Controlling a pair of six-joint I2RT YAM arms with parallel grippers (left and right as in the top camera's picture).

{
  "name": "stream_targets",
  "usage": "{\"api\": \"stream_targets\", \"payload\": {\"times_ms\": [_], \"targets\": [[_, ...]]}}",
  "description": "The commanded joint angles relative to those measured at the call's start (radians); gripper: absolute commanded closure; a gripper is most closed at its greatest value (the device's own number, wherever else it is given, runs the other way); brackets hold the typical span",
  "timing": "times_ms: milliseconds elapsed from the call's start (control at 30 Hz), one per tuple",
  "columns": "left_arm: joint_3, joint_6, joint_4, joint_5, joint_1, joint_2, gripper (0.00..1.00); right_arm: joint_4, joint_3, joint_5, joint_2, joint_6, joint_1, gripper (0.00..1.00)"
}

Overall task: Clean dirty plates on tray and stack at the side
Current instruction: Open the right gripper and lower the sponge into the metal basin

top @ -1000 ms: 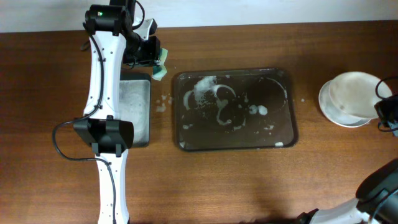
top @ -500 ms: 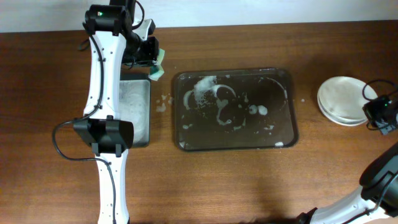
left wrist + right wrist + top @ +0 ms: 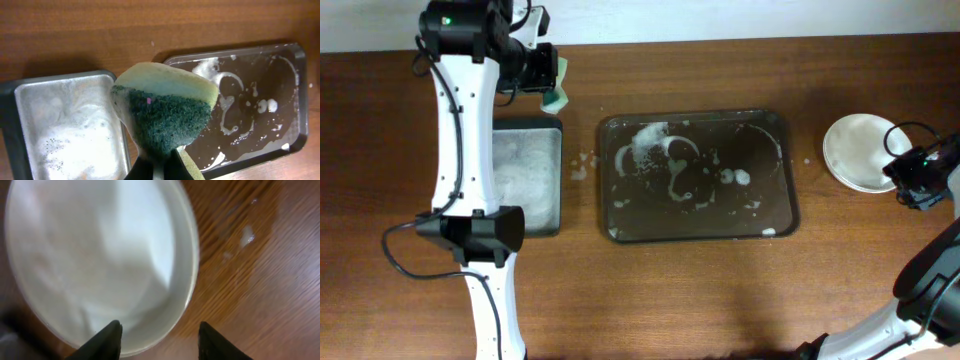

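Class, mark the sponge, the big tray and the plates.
sponge (image 3: pixel 165 117), left wrist view, green scrubbing face
big tray (image 3: pixel 765 190), overhead view, bare dark floor
plates (image 3: pixel 860 152), overhead view, top plate's middle

Right wrist view: the plates (image 3: pixel 95 255) are smeared by blur and cut off at twelve o'clock, and the number stacked cannot be counted. Only the fingertips of the right gripper (image 3: pixel 160 330) are shown, at six o'clock. Left wrist view: the left gripper (image 3: pixel 159 169) is largely covered by the sponge (image 3: pixel 165 112), which also masks the tray (image 3: pixel 280 115) at its seven o'clock corner. The small tray (image 3: pixel 60 79) is clipped at six o'clock. Overhead, its nine o'clock side is hidden under the left arm (image 3: pixel 465 150).
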Motion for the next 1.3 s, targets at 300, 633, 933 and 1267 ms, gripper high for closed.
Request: {"api": "stream_targets", "payload": {"times_ms": [300, 633, 933, 1267], "targets": [[-0.069, -0.025, -0.002, -0.251, 0.005, -0.029, 1.00, -0.110, 0.082, -0.091, -0.224, -0.144, 0.268, 0.40], [-0.476, -0.078, 0.008, -0.332, 0.016, -0.029, 1.00, -0.100, 0.082, 0.016, -0.224, -0.143, 0.417, 0.35], [-0.494, -0.077, -0.002, -0.325, 0.047, -0.029, 0.52, -0.105, 0.082, 0.016, -0.223, -0.144, 0.421, 0.34], [-0.494, -0.105, -0.002, -0.323, 0.046, -0.056, 0.07, -0.120, 0.082, 0.015, -0.222, -0.158, 0.421, 0.34]]}}
